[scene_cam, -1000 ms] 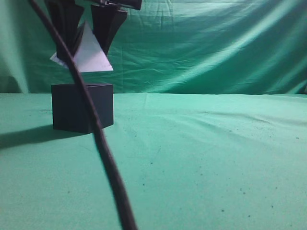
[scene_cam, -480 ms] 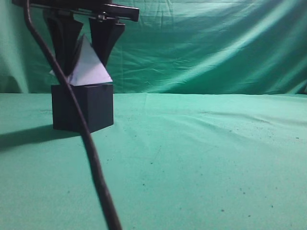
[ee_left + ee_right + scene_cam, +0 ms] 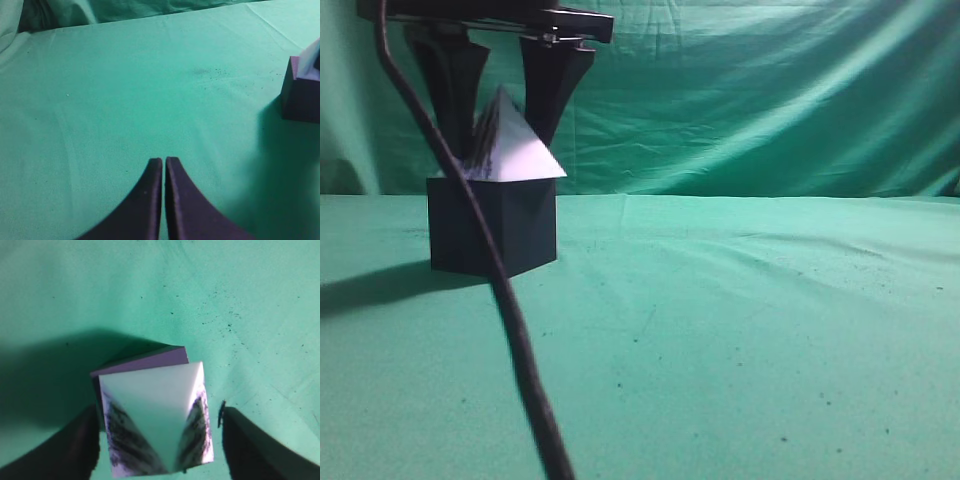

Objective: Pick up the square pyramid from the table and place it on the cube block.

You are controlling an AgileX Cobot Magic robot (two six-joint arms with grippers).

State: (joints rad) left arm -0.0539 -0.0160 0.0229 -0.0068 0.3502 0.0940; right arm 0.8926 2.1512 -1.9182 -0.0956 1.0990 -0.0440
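Cable [image 3: 510, 300]: you are seeing it hanging nearest the exterior camera, crossing in front of the cube block, so it is hiding part of the stack from that side.

Left gripper [image 3: 163, 165]: you are keeping it parked low over bare green cloth with its jaws pressed together and nothing between them. It is sitting well apart from the stack, which, I judge, is leaving the right arm free room to work.

Table [image 3: 770, 330]: its wrinkled green cloth is carrying the cube block, which is standing toward the left of the exterior view.

Cube block [image 3: 525, 225]: it is sitting flat on the table, its top face serving as the seat for the pyramid. The left wrist view is catching it at the right edge [image 3: 302, 97].

Square pyramid [image 3: 520, 150]: it is resting base-down on top of the cube block with its apex pointing up. From above [image 3: 155, 420] its base is looking turned a little against the cube's top, one corner reaching past the edge.

Right gripper [image 3: 500, 95]: it is straddling the pyramid from above with its jaws spread, and both fingers [image 3: 250, 445] are showing green cloth between themselves and the pyramid's faces, so you are no longer clamping it. I judge the placing done, with only a straight lift-out remaining so the fingers are not nudging the pyramid.
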